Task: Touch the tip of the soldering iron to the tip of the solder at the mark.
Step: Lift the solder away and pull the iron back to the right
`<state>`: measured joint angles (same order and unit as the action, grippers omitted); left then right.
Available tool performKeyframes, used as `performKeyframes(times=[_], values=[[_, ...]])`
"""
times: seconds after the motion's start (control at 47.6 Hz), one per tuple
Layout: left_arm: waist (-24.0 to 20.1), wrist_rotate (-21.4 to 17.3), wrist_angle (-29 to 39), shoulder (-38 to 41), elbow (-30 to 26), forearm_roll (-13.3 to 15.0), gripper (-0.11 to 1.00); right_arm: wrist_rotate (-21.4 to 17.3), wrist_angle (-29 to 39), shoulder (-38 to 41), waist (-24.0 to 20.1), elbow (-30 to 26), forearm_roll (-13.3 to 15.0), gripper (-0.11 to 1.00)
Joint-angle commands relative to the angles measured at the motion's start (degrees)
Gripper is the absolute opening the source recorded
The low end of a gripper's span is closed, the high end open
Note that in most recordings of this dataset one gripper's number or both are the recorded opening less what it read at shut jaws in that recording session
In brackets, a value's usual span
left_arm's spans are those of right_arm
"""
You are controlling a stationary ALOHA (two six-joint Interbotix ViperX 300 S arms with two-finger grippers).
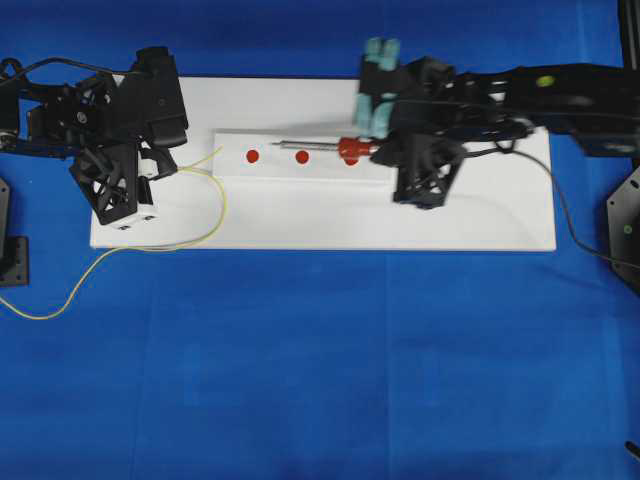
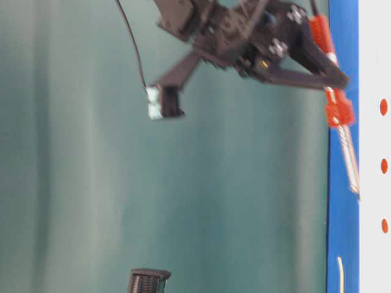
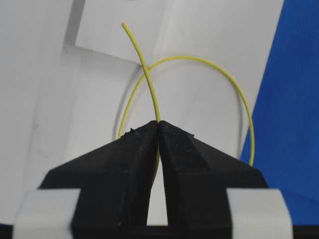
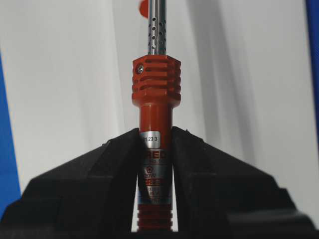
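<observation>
We hold both tools. Our left gripper (image 3: 158, 130) pinches the solder (image 3: 144, 69); our right gripper (image 4: 157, 144) clamps the iron (image 1: 325, 148) above the marks (image 1: 302, 156). The tips are well apart; contact remains.

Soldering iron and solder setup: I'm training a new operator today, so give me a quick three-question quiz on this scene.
1. True or false: the left gripper is shut on the solder.
2. What does the right gripper hold?
3. How many red marks show on the white board overhead: A) one, B) three, C) five?

Key: 1 true; 2 the soldering iron; 3 B.
</observation>
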<state>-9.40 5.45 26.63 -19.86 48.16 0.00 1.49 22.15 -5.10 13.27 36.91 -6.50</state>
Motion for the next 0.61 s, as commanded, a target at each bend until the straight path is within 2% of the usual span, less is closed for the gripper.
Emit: performKeyframes(times=[0.0, 0.336, 0.588], values=[[0.0, 0.0, -0.4, -0.7, -0.5, -0.2, 0.03, -0.2, -0.4, -4.9, 0.3, 1.7, 0.1, 0.06], [0.1, -0.1, -0.4, -0.6, -0.6, -0.2, 0.03, -2.5, -1.0, -13.2, 0.5, 9.6, 0.1, 0.06], [0.0, 0.0, -0.4, -0.3, -1.0, -0.2, 0.03, -2.8, -1.8, -13.7, 0.5, 10.0, 0.1, 0.06]])
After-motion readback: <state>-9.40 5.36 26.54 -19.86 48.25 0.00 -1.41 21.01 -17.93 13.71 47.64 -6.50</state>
